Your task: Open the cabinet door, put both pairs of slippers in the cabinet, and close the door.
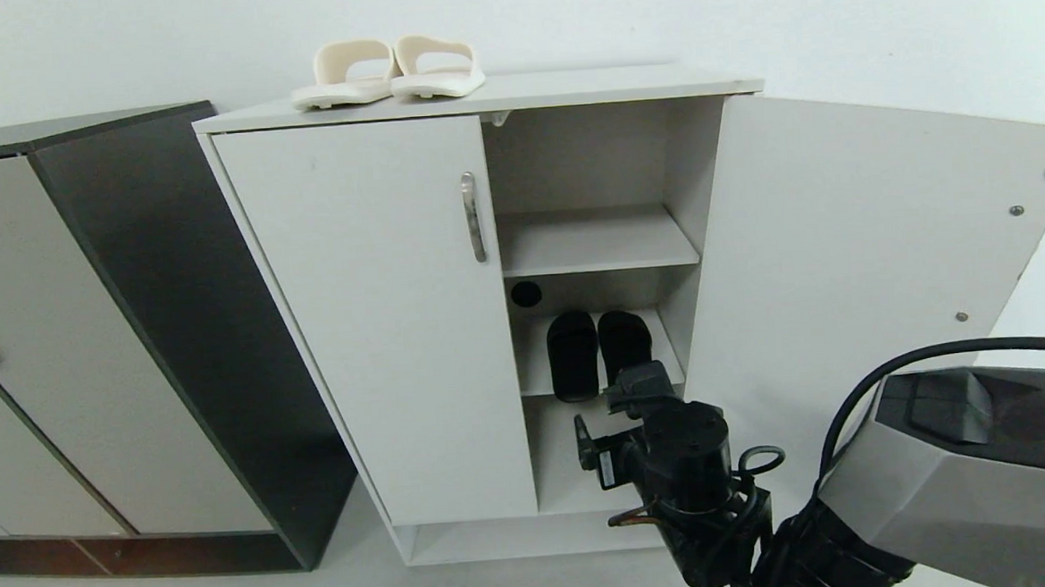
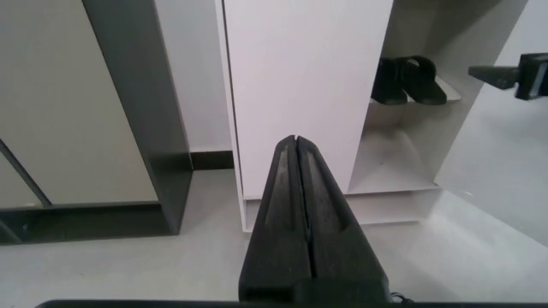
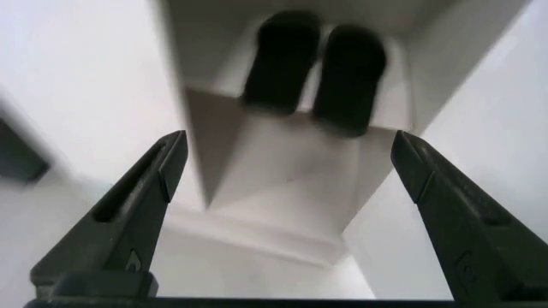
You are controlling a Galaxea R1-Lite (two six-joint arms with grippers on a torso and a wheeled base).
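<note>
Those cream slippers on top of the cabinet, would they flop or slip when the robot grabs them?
Probably light: the cream slippers look like thick moulded foam. They'd likely bend a little rather than flop. Lying flat on the cabinet top, a push should slide them, not tip them.

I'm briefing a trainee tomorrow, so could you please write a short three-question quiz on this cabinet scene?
1. True or false: the black slippers lie on the cabinet's upper shelf.
2. Where is the cream pair? A on top of the cabinet; B inside it; C under it.
3. Fill in: the right gripper's jaws stand ___.
Key: 1 false, they lie on the middle shelf; 2 A; 3 open.
</note>
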